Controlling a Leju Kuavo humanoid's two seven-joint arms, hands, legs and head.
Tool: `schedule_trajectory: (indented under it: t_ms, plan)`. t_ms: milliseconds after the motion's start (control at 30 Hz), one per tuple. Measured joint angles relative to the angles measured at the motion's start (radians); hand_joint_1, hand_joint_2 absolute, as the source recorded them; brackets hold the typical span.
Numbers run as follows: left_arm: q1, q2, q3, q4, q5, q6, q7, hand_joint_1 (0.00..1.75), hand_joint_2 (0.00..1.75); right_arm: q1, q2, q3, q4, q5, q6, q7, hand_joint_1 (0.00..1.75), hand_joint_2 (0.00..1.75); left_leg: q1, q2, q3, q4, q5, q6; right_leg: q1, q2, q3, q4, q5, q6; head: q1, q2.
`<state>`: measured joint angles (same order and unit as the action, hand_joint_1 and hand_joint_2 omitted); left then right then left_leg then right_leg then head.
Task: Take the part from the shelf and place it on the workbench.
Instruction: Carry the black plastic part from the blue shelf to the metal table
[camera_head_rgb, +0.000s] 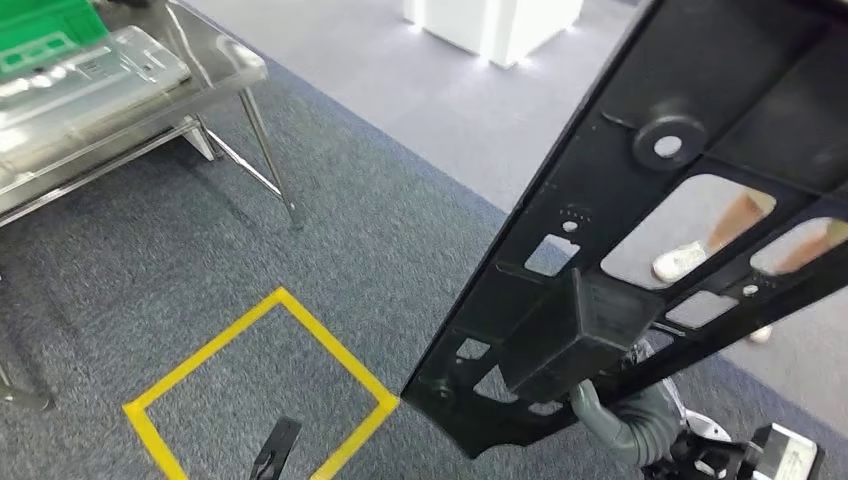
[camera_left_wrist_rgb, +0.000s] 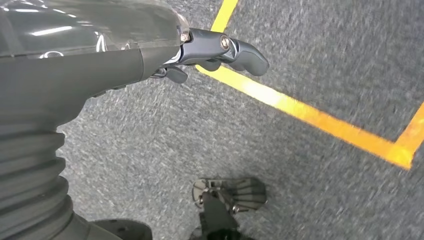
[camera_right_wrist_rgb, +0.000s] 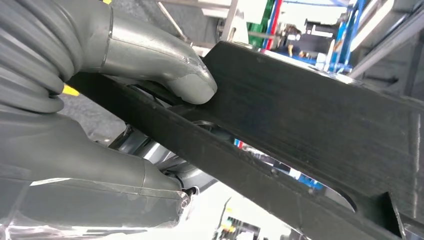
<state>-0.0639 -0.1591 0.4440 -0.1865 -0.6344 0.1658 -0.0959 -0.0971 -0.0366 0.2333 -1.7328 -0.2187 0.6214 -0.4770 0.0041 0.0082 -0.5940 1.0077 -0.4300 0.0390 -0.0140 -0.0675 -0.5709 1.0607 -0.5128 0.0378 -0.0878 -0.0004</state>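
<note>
Right hand (camera_right_wrist_rgb: 125, 100) grips the long black part (camera_head_rgb: 640, 230); left hand (camera_left_wrist_rgb: 220, 50) hangs curled, empty. Carry level toward the surface (camera_head_rgb: 130, 110).

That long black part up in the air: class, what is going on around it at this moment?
The robot's right hand grips the long black part, holding it raised and slanted over the grey carpet. The left hand hangs low over the carpet and holds nothing, near the yellow floor marking. A metal-legged table carrying a silver metal panel stands at the upper left of the head view. The part is not yet set down on any surface.
</note>
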Motion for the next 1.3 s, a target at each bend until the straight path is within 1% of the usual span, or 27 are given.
schedule_trajectory:
  t_ms: [67,100,133,167,233,267,300,367,400,433,500,567,633,667,700,767,800,867,933,1000,1033,1067,1133,1167,1200,1233,1300]
  plan:
    - [-0.003,-0.001,0.002,0.0,0.001,0.0,0.0,0.0,1.75,-0.001,0.0,0.001,0.004,-0.002,0.001,0.0,1.75,1.75,0.0,-0.02,0.001,-0.002,0.002,0.008,-0.002,0.051,-0.064,0.125,-0.061,0.003,0.0,0.0]
    - [-0.003,-0.001,0.003,0.0,0.002,0.001,0.0,0.0,1.75,0.0,0.0,0.001,0.007,-0.002,0.002,0.001,1.75,1.75,-0.001,-0.033,0.001,-0.002,0.002,0.009,-0.002,0.06,-0.1,0.188,-0.083,0.004,0.0,0.0]
    - [-0.002,-0.001,0.003,0.0,0.003,0.001,-0.001,0.0,1.75,0.0,0.0,0.001,0.011,-0.003,0.004,0.001,1.75,1.75,-0.002,-0.046,0.001,-0.001,0.002,0.01,-0.002,0.064,-0.124,0.226,-0.088,0.004,0.0,0.0]
    - [-0.001,-0.001,0.004,0.0,0.003,0.001,-0.001,0.0,1.75,0.0,0.0,0.002,0.014,-0.004,0.005,0.002,1.75,1.75,-0.004,-0.06,0.001,0.0,0.002,0.01,-0.002,0.066,-0.131,0.227,-0.072,0.003,0.0,0.0]
    - [-0.001,-0.001,0.004,0.0,0.003,0.002,-0.001,0.0,1.75,-0.002,-0.001,0.002,0.018,-0.006,0.006,0.003,1.75,1.75,-0.004,-0.088,0.002,0.005,0.001,0.009,-0.002,0.082,-0.09,0.123,0.004,-0.005,0.0,0.0]
    - [-0.001,-0.002,0.005,0.0,0.003,0.002,-0.002,0.0,1.75,-0.004,-0.001,0.002,0.018,-0.007,0.007,0.004,1.75,1.75,-0.006,-0.1,0.0,0.009,-0.001,0.006,-0.002,0.105,-0.06,0.054,0.035,-0.01,0.0,0.0]
    - [-0.001,-0.002,0.005,0.0,0.003,0.002,-0.002,0.0,1.75,-0.005,-0.001,0.002,0.019,-0.008,0.007,0.004,1.75,1.75,-0.005,-0.112,-0.002,0.011,-0.002,0.002,-0.003,0.124,-0.036,-0.001,0.056,-0.013,0.0,0.0]
    - [-0.001,-0.003,0.005,0.0,0.003,0.003,-0.003,0.0,1.75,-0.008,-0.001,0.003,0.02,-0.008,0.007,0.005,1.75,1.75,-0.003,-0.132,-0.008,0.013,-0.001,-0.009,0.0,0.141,-0.019,-0.043,0.06,-0.017,0.0,0.0]
    - [0.001,-0.003,0.005,0.0,0.003,0.004,-0.003,0.0,1.75,-0.009,-0.001,0.003,0.021,-0.009,0.007,0.006,1.75,1.75,0.0,-0.142,-0.012,0.011,0.0,-0.016,0.0,0.13,-0.017,-0.047,0.062,-0.019,0.0,0.0]
    - [0.003,-0.002,0.005,0.0,0.003,0.004,-0.003,0.0,1.75,-0.011,0.0,0.003,0.022,-0.009,0.007,0.006,1.75,1.75,0.001,-0.136,-0.013,0.012,-0.001,-0.021,0.0,0.118,-0.013,-0.053,0.064,-0.024,0.0,0.0]
    - [0.004,-0.002,0.005,0.0,0.003,0.005,-0.003,0.0,1.75,-0.013,0.001,0.004,0.022,-0.01,0.008,0.006,1.75,1.75,-0.002,-0.086,-0.031,0.05,-0.027,-0.03,-0.004,0.093,-0.002,-0.067,0.068,-0.038,-0.001,0.0]
    - [0.001,-0.002,0.005,0.0,0.003,0.005,-0.003,0.0,1.75,-0.014,0.002,0.004,0.023,-0.011,0.008,0.006,1.75,1.75,0.0,-0.031,-0.086,0.164,-0.087,-0.037,-0.003,0.065,0.005,-0.072,0.066,-0.047,-0.003,0.0]
    - [0.001,-0.002,0.005,0.0,0.003,0.005,-0.003,0.0,1.75,-0.013,0.002,0.004,0.026,-0.011,0.008,0.006,1.75,1.75,0.008,-0.02,-0.143,0.275,-0.125,-0.046,-0.003,0.037,0.007,-0.072,0.062,-0.047,-0.003,0.0]
    - [0.003,-0.002,0.005,0.0,0.004,0.005,-0.003,0.0,1.75,-0.013,0.002,0.004,0.027,-0.011,0.009,0.006,1.75,1.75,0.011,-0.016,-0.149,0.286,-0.118,-0.051,-0.003,0.024,0.008,-0.071,0.06,-0.045,-0.003,0.0]
    - [0.005,-0.002,0.005,0.0,0.004,0.005,-0.004,0.0,1.75,-0.014,0.002,0.004,0.028,-0.011,0.009,0.006,1.75,1.75,0.015,-0.011,-0.133,0.254,-0.093,-0.054,-0.004,0.011,0.01,-0.069,0.057,-0.042,-0.003,0.0]
    - [0.005,-0.001,0.005,0.0,0.004,0.005,-0.005,0.0,1.75,-0.014,0.002,0.004,0.029,-0.011,0.011,0.007,1.75,1.75,0.015,0.022,-0.062,0.118,-0.031,-0.058,-0.006,-0.012,0.016,-0.063,0.047,-0.032,-0.003,0.0]
    - [0.003,-0.002,0.005,0.0,0.004,0.005,-0.005,0.0,1.75,-0.016,0.002,0.004,0.029,-0.011,0.011,0.008,1.75,1.75,0.013,0.037,-0.033,0.062,-0.013,-0.053,-0.004,-0.022,0.019,-0.059,0.042,-0.025,-0.003,0.0]
    - [0.003,-0.002,0.005,0.0,0.004,0.004,-0.006,0.0,1.75,-0.019,0.002,0.005,0.029,-0.012,0.012,0.009,1.75,1.75,0.007,0.046,-0.015,0.021,-0.01,-0.04,0.001,-0.038,0.022,-0.056,0.035,-0.014,-0.003,0.0]
    - [0.005,-0.001,0.006,0.0,0.003,0.004,-0.007,0.0,1.75,-0.023,0.002,0.006,0.029,-0.012,0.012,0.01,1.75,1.75,0.006,0.024,-0.016,0.018,-0.008,-0.024,-0.001,-0.049,0.027,-0.057,0.032,-0.001,-0.002,0.0]
    - [0.004,0.0,0.008,0.0,0.003,0.005,-0.008,0.0,1.75,-0.026,0.003,0.006,0.029,-0.013,0.011,0.012,1.75,1.75,0.007,0.003,-0.013,0.013,-0.004,-0.01,-0.008,-0.013,0.018,-0.026,0.005,0.009,-0.002,0.0]
    - [0.002,0.0,0.009,0.0,0.002,0.005,-0.008,0.0,1.75,-0.026,0.003,0.007,0.029,-0.014,0.01,0.012,1.75,1.75,0.009,-0.007,-0.012,0.011,-0.003,-0.005,-0.01,0.016,-0.002,0.02,-0.023,0.012,-0.002,0.0]
    - [0.001,0.0,0.01,0.0,0.002,0.005,-0.009,0.0,1.75,-0.025,0.003,0.007,0.029,-0.014,0.009,0.013,1.75,1.75,0.008,-0.018,-0.012,0.011,-0.002,-0.002,-0.01,0.043,-0.034,0.085,-0.056,0.013,-0.002,0.0]
    - [-0.001,0.0,0.011,0.0,-0.001,0.004,-0.009,0.0,1.75,-0.022,0.003,0.008,0.03,-0.014,0.008,0.013,1.75,1.75,0.006,-0.042,-0.012,0.011,-0.002,0.002,-0.008,0.061,-0.103,0.21,-0.099,0.011,-0.002,0.0]
    - [0.0,0.0,0.012,0.0,-0.002,0.004,-0.009,0.0,1.75,-0.022,0.003,0.009,0.03,-0.014,0.008,0.014,1.75,1.75,0.004,-0.055,-0.011,0.011,-0.002,0.002,-0.007,0.063,-0.121,0.232,-0.094,0.008,-0.002,0.0]
    - [0.0,0.0,0.012,0.0,-0.002,0.004,-0.009,0.0,1.75,-0.021,0.002,0.009,0.03,-0.014,0.008,0.014,1.75,1.75,0.002,-0.069,-0.01,0.011,-0.002,0.002,-0.006,0.066,-0.119,0.215,-0.068,0.004,-0.002,0.0]
    - [0.0,0.0,0.013,0.0,-0.003,0.004,-0.009,0.0,1.75,-0.022,0.002,0.009,0.03,-0.014,0.008,0.014,1.75,1.75,0.0,-0.084,-0.008,0.011,-0.002,0.002,-0.005,0.074,-0.1,0.163,-0.028,-0.003,-0.002,0.0]
    - [-0.001,-0.002,0.013,0.0,-0.003,0.004,-0.009,0.0,1.75,-0.022,0.002,0.01,0.03,-0.014,0.007,0.014,1.75,1.75,-0.001,-0.109,-0.007,0.013,-0.002,0.0,-0.003,0.12,-0.043,0.025,0.039,-0.019,-0.002,0.0]
